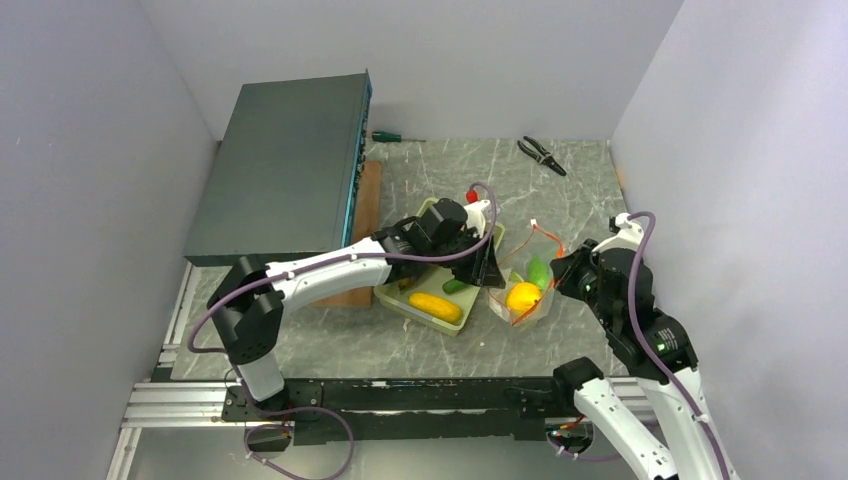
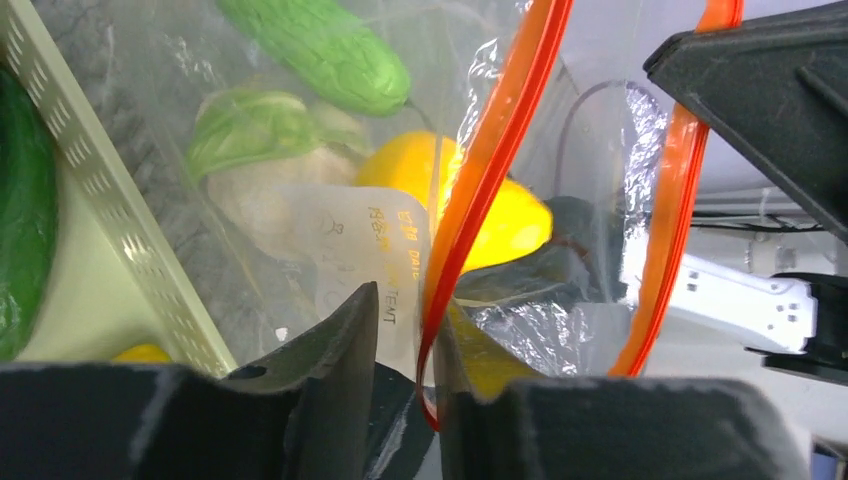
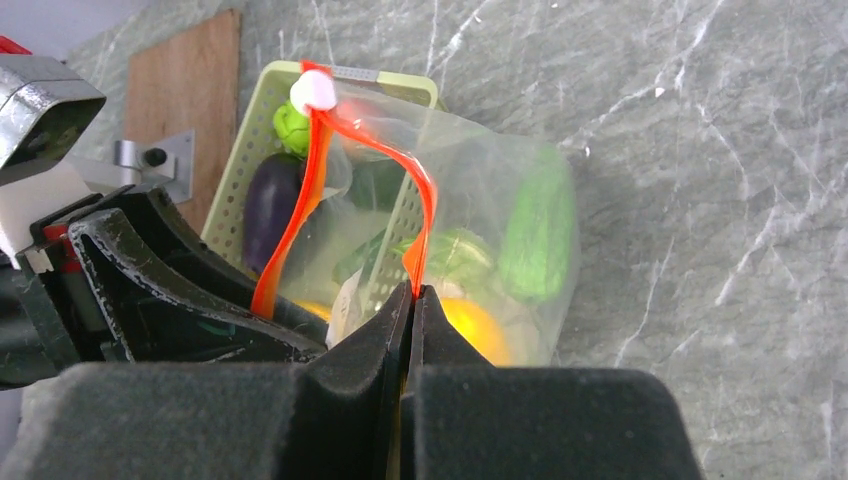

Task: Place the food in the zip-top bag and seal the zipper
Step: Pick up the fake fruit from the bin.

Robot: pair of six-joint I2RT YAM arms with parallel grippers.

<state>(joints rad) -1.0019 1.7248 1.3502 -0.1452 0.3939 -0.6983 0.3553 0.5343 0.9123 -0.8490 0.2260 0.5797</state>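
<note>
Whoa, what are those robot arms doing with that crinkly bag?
The right arm is holding the clear zip-top bag by its mouth. The right tool pinches one side of the orange zipper, and the left tool is opening near the other side. A yellow piece and a green piece are already inside. The mouth gapes open, so it is not sealed yet.

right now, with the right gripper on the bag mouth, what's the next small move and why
Probably move the left gripper off the zipper and reach for the purple piece: it lies in the tray, outside the bag, whose mouth the right gripper holds open.
</note>
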